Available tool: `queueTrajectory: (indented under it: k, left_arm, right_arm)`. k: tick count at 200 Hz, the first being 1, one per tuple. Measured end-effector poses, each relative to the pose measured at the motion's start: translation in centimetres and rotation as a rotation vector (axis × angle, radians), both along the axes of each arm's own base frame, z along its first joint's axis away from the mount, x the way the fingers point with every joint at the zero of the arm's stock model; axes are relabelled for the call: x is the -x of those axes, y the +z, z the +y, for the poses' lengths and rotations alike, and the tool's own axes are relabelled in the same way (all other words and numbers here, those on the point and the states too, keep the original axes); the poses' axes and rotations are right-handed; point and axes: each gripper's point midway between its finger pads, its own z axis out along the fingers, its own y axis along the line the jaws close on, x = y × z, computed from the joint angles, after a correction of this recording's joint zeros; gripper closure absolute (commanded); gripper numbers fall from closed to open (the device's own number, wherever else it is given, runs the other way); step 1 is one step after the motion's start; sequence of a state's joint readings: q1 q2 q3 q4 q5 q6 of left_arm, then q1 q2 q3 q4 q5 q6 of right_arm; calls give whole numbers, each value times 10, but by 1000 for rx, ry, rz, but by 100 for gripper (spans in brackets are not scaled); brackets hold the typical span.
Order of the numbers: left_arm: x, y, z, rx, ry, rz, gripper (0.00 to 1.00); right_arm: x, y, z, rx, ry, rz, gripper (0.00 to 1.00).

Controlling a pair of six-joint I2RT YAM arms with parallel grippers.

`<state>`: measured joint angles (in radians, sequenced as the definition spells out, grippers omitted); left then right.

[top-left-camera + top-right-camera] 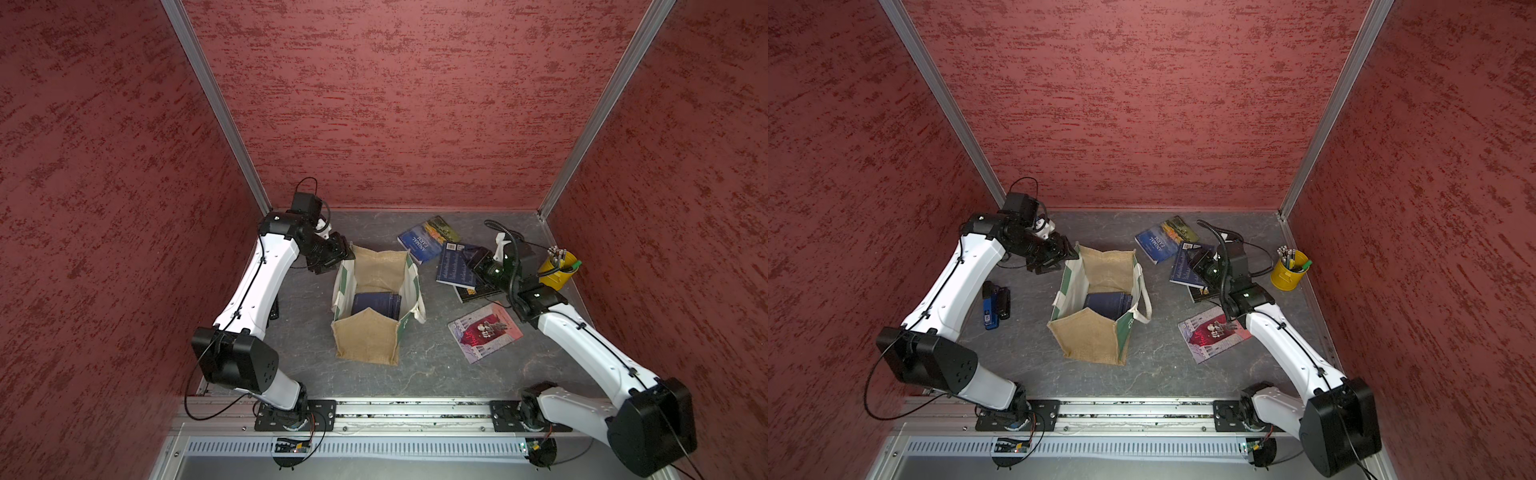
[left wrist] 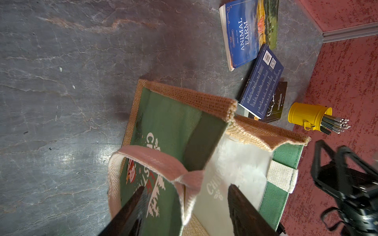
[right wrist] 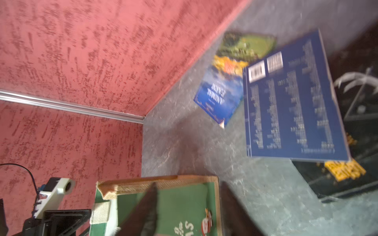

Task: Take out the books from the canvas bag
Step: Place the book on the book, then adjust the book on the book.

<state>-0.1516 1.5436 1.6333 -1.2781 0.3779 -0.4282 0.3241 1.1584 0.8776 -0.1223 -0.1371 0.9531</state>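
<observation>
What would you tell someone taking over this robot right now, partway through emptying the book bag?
Left gripper: open, jaws astride the rim of the canvas bag at its far corner.
Right gripper: open and empty, hovering by the navy book.
Done, four books out: Animal Farm, the navy book lying across the black book, and the pink-red book.
Left to do: navy covers lie inside the bag, at least one book, exact count unclear. Lift them out.
</observation>
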Motion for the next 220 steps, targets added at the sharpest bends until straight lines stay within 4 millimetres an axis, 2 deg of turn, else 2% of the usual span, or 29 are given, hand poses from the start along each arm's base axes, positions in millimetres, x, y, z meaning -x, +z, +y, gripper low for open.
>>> queueTrajectory:
  k: [17, 31, 54, 74, 95, 138, 159, 171, 180, 188, 210, 220]
  left_arm:
    - [2, -6, -1, 3, -3, 17, 36]
    - [4, -10, -2, 7, -9, 28, 38]
    - [6, -14, -5, 13, -27, 37, 45]
    - [7, -16, -7, 17, -39, 38, 49]
    - [10, -20, -8, 18, -45, 51, 50]
    - [14, -29, -9, 20, -48, 78, 55]
    - [15, -31, -9, 20, -48, 83, 60]
    - [15, -31, -9, 21, -47, 83, 63]
    - [15, -31, -9, 22, -44, 85, 69]
    - [15, -31, -9, 21, -46, 84, 75]
    - [15, -31, -9, 21, -50, 83, 85]
    - [15, -31, -9, 21, -47, 84, 87]
  right_arm:
    - [-11, 8, -6, 31, -43, -3, 26]
    - [-20, -9, -9, 68, -74, 46, 23]
    - [-33, -68, -14, 150, -110, 204, 21]
    - [-35, -120, -21, 216, -129, 339, 20]
    - [-36, -154, -33, 252, -151, 429, 20]
    - [-41, -186, -62, 286, -192, 503, 20]
    - [-44, -203, -62, 305, -168, 536, 21]
    - [-53, -200, -58, 299, -150, 516, 23]
    - [-59, -202, -55, 299, -137, 505, 26]
    - [-64, -201, -52, 296, -122, 488, 33]
    - [-73, -204, -48, 291, -100, 464, 64]
    - [-74, -206, -46, 288, -89, 458, 76]
